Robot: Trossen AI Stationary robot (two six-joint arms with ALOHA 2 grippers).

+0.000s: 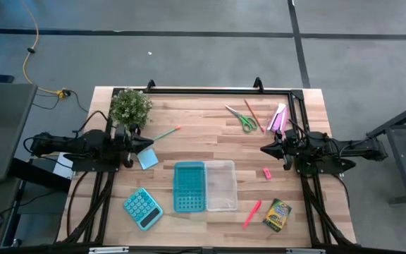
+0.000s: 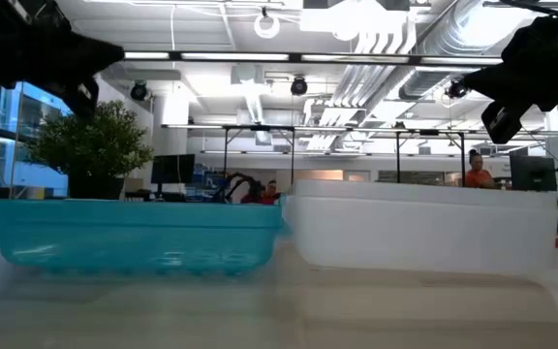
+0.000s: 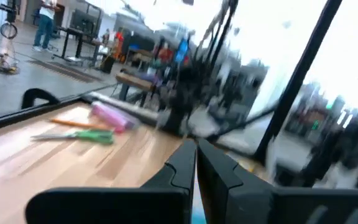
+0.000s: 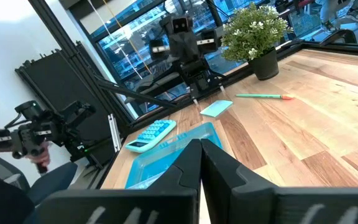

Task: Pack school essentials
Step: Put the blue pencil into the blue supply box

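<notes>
My left gripper (image 1: pixel 149 146) is shut and hovers well above the light-blue note pad (image 1: pixel 147 159), which lies flat near the plant. My right gripper (image 1: pixel 265 149) is shut too and hangs over bare wood right of the trays. Green-handled scissors (image 1: pixel 242 119), an orange pencil (image 1: pixel 254 115) and the pink-and-purple tube (image 1: pixel 279 116) lie at the far side. A thin teal pencil (image 1: pixel 165 134) lies beyond the note pad. The tiny pink eraser (image 1: pixel 266 173), the pink marker (image 1: pixel 251 214) and the crayon box (image 1: pixel 277 214) lie near the right front. In the wrist views both pairs of fingers (image 3: pixel 196 158) (image 4: pixel 201 152) meet.
A teal tray (image 1: pixel 189 186) and a clear tray (image 1: pixel 220 185) stand side by side at the table's middle. The teal calculator (image 1: pixel 142 208) lies at the near left, and a potted plant (image 1: pixel 130 107) stands at the far left. A black frame rail (image 1: pixel 217 91) runs along the far edge.
</notes>
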